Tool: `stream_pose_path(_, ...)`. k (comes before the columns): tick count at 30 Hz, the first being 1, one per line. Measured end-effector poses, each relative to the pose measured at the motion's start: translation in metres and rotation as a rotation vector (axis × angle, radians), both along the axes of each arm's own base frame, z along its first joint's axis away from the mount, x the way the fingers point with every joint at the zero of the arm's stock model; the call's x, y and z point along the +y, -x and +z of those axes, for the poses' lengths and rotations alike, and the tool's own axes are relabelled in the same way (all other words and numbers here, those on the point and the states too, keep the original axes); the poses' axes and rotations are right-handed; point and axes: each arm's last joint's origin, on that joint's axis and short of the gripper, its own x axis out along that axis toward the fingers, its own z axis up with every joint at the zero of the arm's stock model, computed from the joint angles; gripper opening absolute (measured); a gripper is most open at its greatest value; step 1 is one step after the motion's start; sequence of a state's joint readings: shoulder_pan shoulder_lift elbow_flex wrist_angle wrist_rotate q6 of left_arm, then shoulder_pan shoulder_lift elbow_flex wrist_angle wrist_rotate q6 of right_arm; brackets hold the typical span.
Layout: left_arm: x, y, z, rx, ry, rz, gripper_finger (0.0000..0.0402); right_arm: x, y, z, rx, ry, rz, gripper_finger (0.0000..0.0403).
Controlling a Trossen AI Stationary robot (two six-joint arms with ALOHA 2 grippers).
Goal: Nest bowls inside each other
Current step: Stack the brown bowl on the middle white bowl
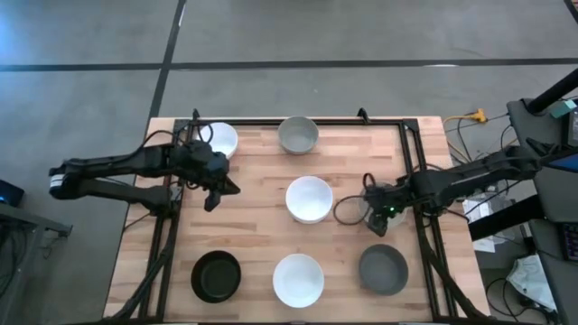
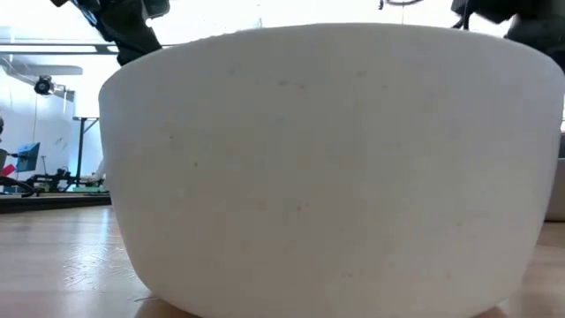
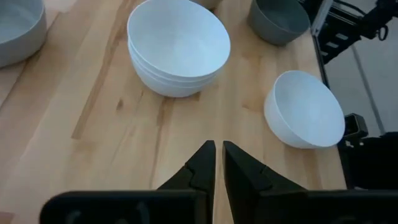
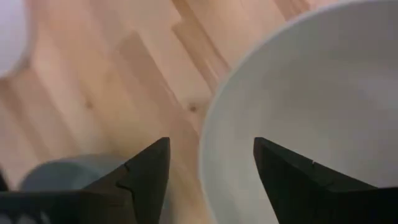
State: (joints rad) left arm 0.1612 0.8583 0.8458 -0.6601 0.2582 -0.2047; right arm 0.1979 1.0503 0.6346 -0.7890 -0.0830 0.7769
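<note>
Bowls sit spread over the wooden table (image 1: 262, 226). At its middle stands a white stack (image 1: 309, 199); my left wrist view shows it as several white bowls nested one inside another (image 3: 178, 46). Along the far edge are a white bowl (image 1: 219, 140) near my left arm and a grey bowl (image 1: 298, 134) further along. Along the near edge, well apart from one another, are a black bowl (image 1: 217, 275), a white bowl (image 1: 298, 279) and a second grey bowl (image 1: 383, 269). The low view is almost filled by the outer wall of one white bowl (image 2: 331, 168), standing close to that camera.

My right gripper (image 1: 375, 217) hangs over a light grey bowl to the right of the middle stack. Its fingers (image 4: 146, 174) are about half open with nothing between them. In the right wrist view, the rim of that bowl (image 4: 311, 106) lies right ahead of them, with bare wood beside it and a grey bowl (image 4: 68, 171) at the edge.

My left gripper (image 1: 213, 194) hovers over bare wood near the far white bowl. Its fingers (image 3: 202, 165) are nearly closed, with only a thin gap between the tips, and they hold nothing. Past them I see the nested stack, a single white bowl (image 3: 305, 111) and a grey bowl (image 3: 278, 20) beyond.
</note>
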Motion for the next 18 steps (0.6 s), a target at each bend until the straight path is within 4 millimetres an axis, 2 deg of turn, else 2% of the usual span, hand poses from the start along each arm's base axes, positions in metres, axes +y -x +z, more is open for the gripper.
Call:
stream_pose_path(5, -0.001, 0.003, 0.001, -0.008, -0.003, -0.005, 0.0015, 0.003, -0.014, -0.026, 0.161, 0.01, -0.066, 0.0207)
stream_pose_path(7, -0.001, 0.004, 0.001, -0.01, -0.004, -0.005, 0.0015, 0.004, -0.018, -0.034, 0.217, 0.011, -0.111, 0.0181)
stream_pose_path(10, -0.001, 0.004, 0.001, -0.011, -0.002, -0.008, 0.0015, 0.006, -0.028, -0.034, 0.238, 0.01, -0.136, 0.0117)
stream_pose_path(13, -0.002, 0.005, 0.002, -0.019, -0.004, -0.041, 0.0015, 0.008, -0.04, -0.021, 0.198, 0.019, -0.098, 0.004)
stream_pose_path(18, -0.002, 0.006, 0.002, -0.023, -0.004, -0.06, 0.0015, 0.008, -0.059, 0.026, 0.086, 0.12, -0.082, 0.0012)
